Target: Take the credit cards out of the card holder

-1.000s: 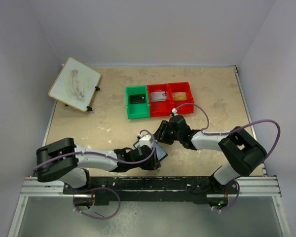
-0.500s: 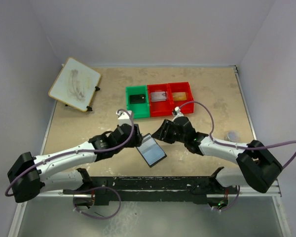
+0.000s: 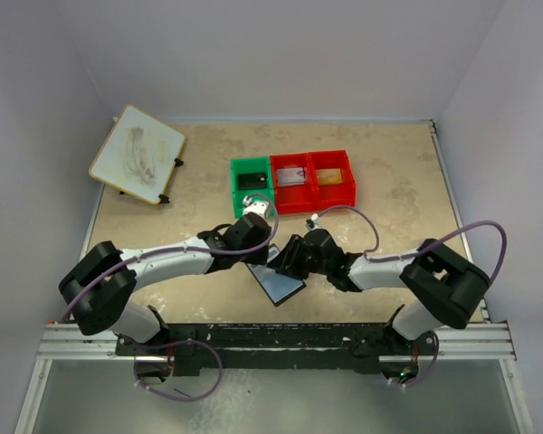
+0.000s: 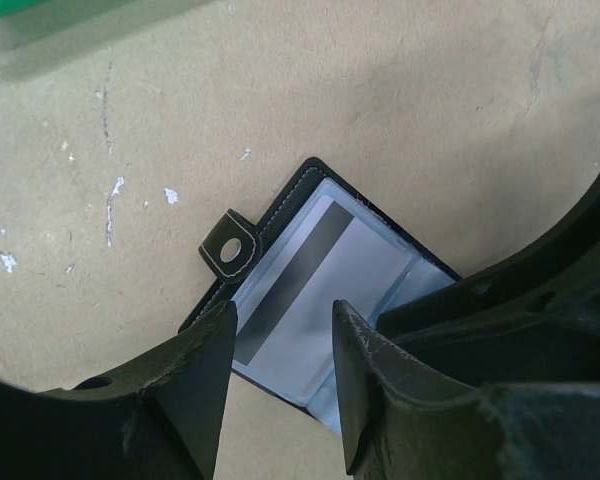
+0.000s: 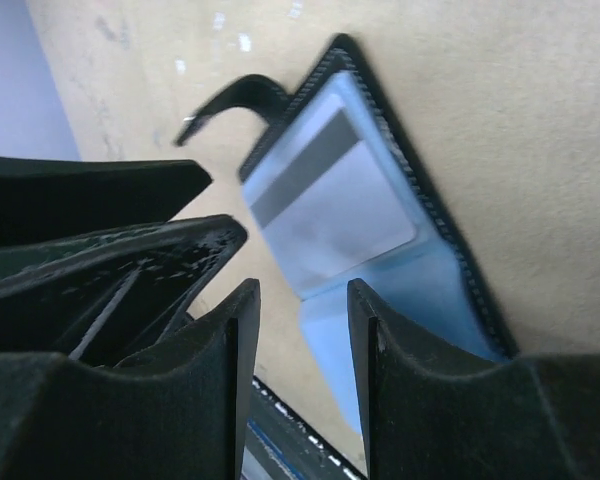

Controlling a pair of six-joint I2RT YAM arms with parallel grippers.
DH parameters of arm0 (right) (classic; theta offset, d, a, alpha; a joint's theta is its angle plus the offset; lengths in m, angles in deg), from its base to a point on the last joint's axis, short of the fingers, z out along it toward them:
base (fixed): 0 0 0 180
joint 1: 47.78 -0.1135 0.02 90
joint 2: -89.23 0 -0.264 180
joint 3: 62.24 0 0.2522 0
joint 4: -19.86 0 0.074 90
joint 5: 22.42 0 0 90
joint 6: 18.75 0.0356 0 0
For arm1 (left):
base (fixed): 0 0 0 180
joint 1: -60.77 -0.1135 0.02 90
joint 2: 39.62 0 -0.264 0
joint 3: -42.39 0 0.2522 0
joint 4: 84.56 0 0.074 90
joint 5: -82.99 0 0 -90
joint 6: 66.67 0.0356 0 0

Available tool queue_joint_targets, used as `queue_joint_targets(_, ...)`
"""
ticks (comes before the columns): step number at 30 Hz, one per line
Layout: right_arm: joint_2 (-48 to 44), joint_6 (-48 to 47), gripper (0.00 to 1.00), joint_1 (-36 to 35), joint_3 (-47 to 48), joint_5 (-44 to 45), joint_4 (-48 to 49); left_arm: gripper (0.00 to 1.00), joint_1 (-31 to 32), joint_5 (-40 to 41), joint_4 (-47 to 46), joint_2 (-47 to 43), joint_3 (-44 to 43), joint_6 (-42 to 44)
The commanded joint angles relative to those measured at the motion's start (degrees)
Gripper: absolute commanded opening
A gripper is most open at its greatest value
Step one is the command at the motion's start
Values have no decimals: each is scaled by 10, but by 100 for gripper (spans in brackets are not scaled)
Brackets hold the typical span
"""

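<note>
The small bifold card holder [image 3: 281,283], black outside and pale grey-blue inside, was laid open and flat on the beige speckled table top [image 3: 398,181], near its front edge, between the two arms. One thin, flat credit card [image 4: 315,275], pale with a dark stripe along it, was seen tucked in a slot pocket on the half bearing the small black tab [image 4: 227,250]. Whether more cards were held could not be told.

The left gripper [image 4: 280,320] was poised just above the holder, fingers apart and nothing between them. The right gripper [image 5: 302,300] was likewise spread and empty over the other half.

The card was judged light, stiff and slick; the holder soft, light and liable to slide or fold shut. A pinch on whichever card edge stood clear of the pocket was thought best — with the holder's bare half pressed down by the other gripper.
</note>
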Motion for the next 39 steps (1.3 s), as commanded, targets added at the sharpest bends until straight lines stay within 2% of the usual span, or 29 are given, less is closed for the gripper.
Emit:
queue_joint_targets(1, 43, 36, 43, 4, -6, -13, 33, 40, -2, -38, -33, 24, -26, 47)
queue_joint_targets(6, 62, 53, 43, 7, -37, -2, 62, 39, -3, -62, -34, 61, -36, 70)
queue_joint_targets(10, 61, 65, 42, 10, -42, 14, 27, 35, -2, -68, -16, 94, -40, 83)
queue_joint_targets(20, 77, 169, 39, 10, -59, 46, 2, 32, -3, -75, -12, 94, -11, 80)
queue_joint_targets(26, 76, 205, 26, 10, -62, 84, 22, 30, -2, -80, -15, 89, 4, 67)
queue_joint_targets(32, 57, 208, 18, 9, -67, 116, 45, 29, -2, -79, -17, 85, 6, 56)
queue_joint_targets(34, 60, 207, 17, 9, -79, 116, 76, 29, -2, -82, -20, 85, 5, 54)
queue_joint_targets(36, 72, 208, 7, 9, -86, 100, 95, 29, -3, -84, -19, 86, 1, 54)
queue_joint_targets(39, 80, 207, 4, 9, -88, 93, 115, 28, -2, -82, -15, 85, 0, 54)
